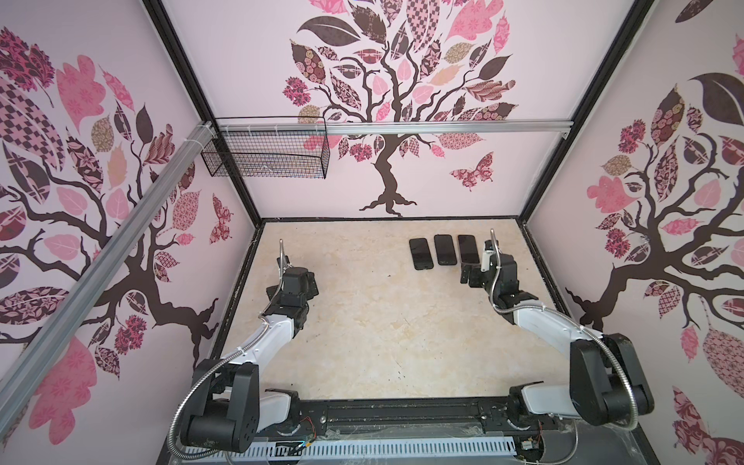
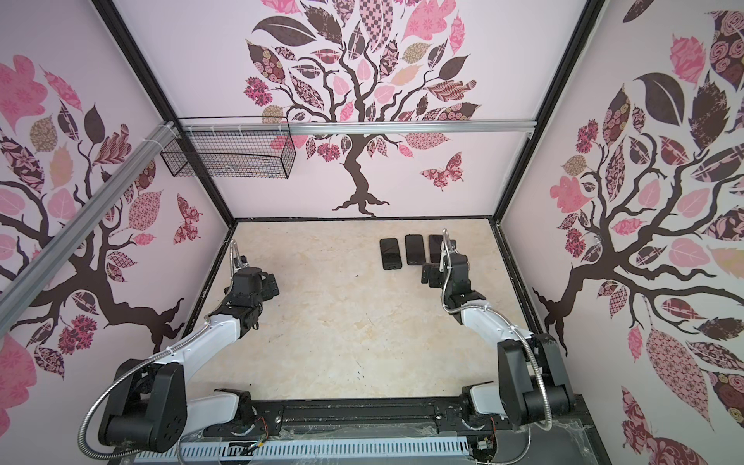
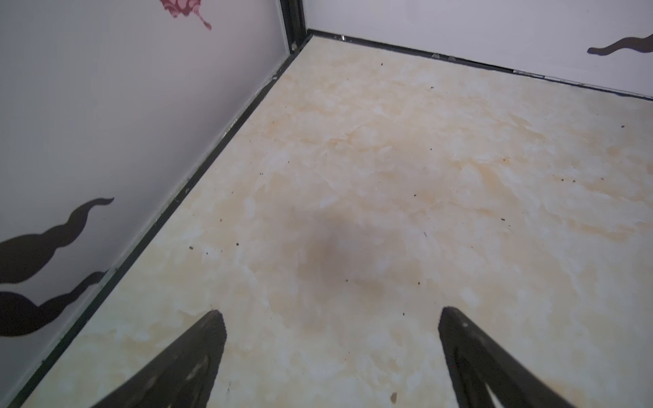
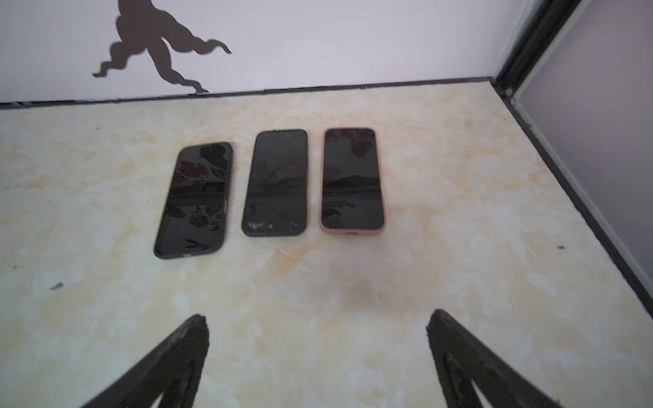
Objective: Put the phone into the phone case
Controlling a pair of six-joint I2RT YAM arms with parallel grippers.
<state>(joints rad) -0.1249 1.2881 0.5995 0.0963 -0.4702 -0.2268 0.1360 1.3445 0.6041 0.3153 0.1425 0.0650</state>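
Right hand (image 4: pixel 318 316) first: its two black fingers (image 4: pixel 183 353) are spread wide with nothing between them, and it hangs above bare marbled table (image 4: pixel 459 247). A soft shadow sits on the surface just ahead of the tips.

Just beyond it, there's the row: three phones lying flat, screens up and dark, side by side but not touching. Nearest the hand's line is the pink-rimmed phone (image 4: pixel 352 182), and that pink edge reads as a case wrapped round it. Next along is the middle phone (image 4: pixel 275 183), with pale specks along its near end; I can't tell whether it wears a case. Last is the dark-rimmed phone (image 4: pixel 193 199), skewed a little and sitting slightly nearer than its neighbours.

In both top views the row lies toward the far right of the table, short of the back wall (image 1: pixel 443 181), with the right hand (image 1: pixel 469 277) just on its near side.

Over to the left hand (image 3: pixel 332 311): fingers (image 3: pixel 198 356) also wide apart and empty, above bare table near the left wall, well apart from the phones.

Up on the back wall, a black wire basket (image 1: pixel 265 155) hangs from the metal rail (image 1: pixel 443 128).
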